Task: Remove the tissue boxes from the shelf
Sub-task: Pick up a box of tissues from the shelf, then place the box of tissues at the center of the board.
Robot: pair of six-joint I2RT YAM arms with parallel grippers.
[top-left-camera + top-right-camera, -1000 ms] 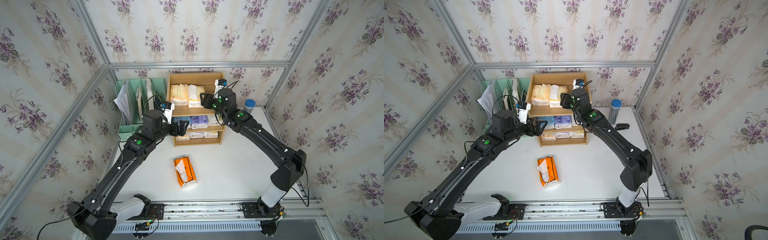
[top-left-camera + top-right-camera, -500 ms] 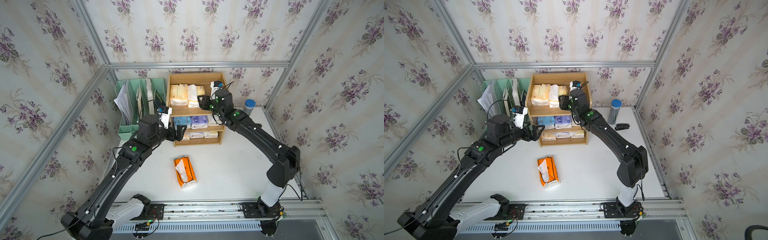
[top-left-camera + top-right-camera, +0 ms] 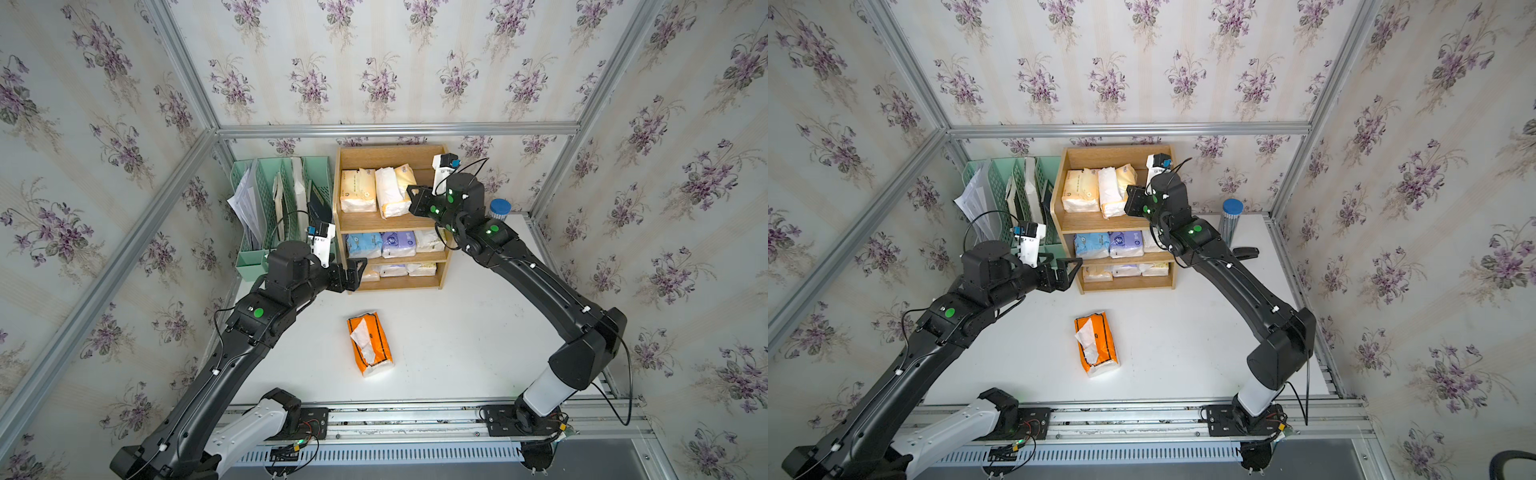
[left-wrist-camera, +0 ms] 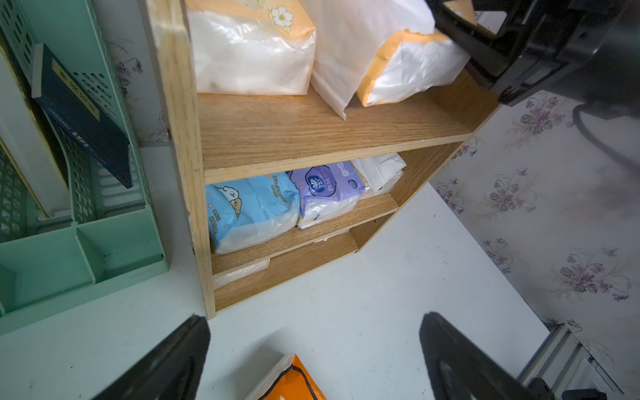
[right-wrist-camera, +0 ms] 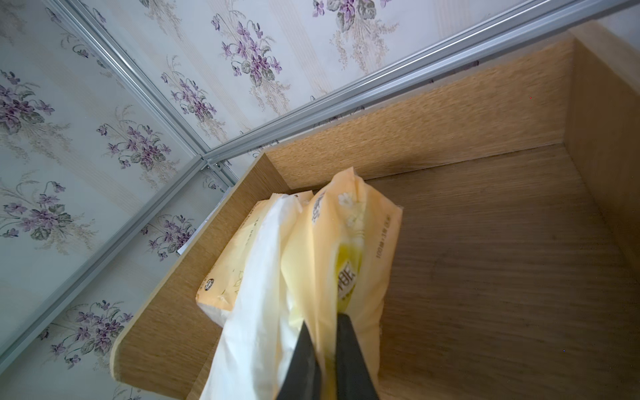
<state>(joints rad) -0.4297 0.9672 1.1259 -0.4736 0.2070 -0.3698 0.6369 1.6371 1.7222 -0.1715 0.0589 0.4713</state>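
We record the shelf (image 3: 390, 156) at the rear of the tabletop (image 3: 457, 332), with the file organizer (image 3: 249, 262) just beside its left side, the capped cylinder (image 3: 498, 208) near its right side and the stapler (image 3: 1246, 252) on the tabletop in front of that cylinder. Its top tier carries two packs in a row, the two tiers below three each: top-tier packs (image 3: 358, 195), middle-tier packs (image 3: 398, 244) directly below and bottom-tier packs (image 3: 392, 270) under those, the rightmost top pack (image 3: 406, 176) pressed against its neighbour. One loose pack (image 3: 370, 345) lies on the tabletop in front of the shelf, well apart from it.
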